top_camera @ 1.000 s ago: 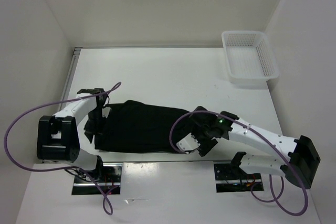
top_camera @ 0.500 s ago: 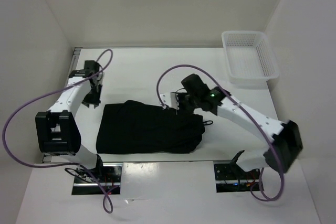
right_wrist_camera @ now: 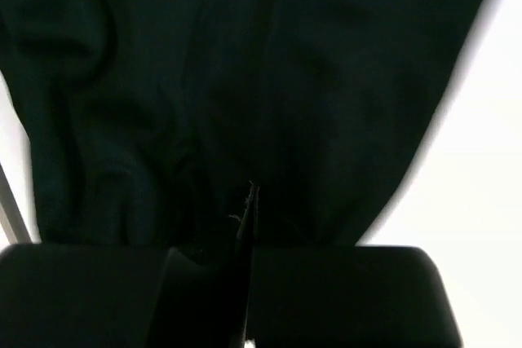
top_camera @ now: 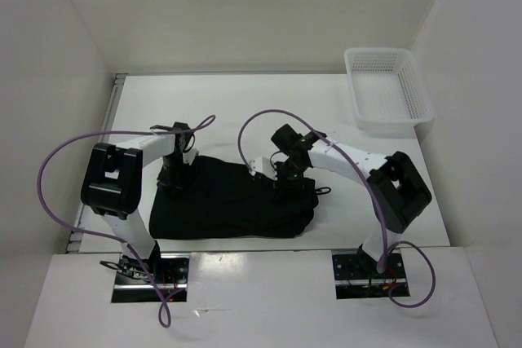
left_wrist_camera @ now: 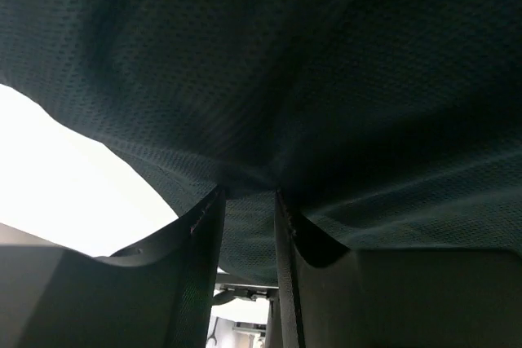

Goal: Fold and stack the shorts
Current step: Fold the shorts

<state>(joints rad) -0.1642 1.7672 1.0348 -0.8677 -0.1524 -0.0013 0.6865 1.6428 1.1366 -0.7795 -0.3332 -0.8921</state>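
Near the middle of the white table (top_camera: 245,112), toward my bases, lie the black soft fabric shorts (top_camera: 232,205). They are folded into a flat, roughly rectangular bundle with its long side running left to right. The near edge is straight. The right end is rounded, with a small dark loop of cord showing just beyond it.

My left gripper (top_camera: 173,175) stands at the far left corner of the shorts, pointing down onto the cloth. My left wrist view shows a narrow fold of the fine-textured fabric running between the two dark fingers (left_wrist_camera: 188,275), which stand part open over the cloth. Finding: jaws part open at the shorts.

My right gripper (top_camera: 287,178) stands at the far edge of the shorts, toward their right end. In my right wrist view the two fingers (right_wrist_camera: 342,291) meet along a thin seam, tips at the wrinkled cloth. Finding: jaws together. I cannot tell whether any fabric is caught between them.

A white mesh plastic basket (top_camera: 390,125) sits at the far right corner of the table, well apart from the shorts and from both grippers.

A purple cable (top_camera: 49,177) loops out from my left arm.
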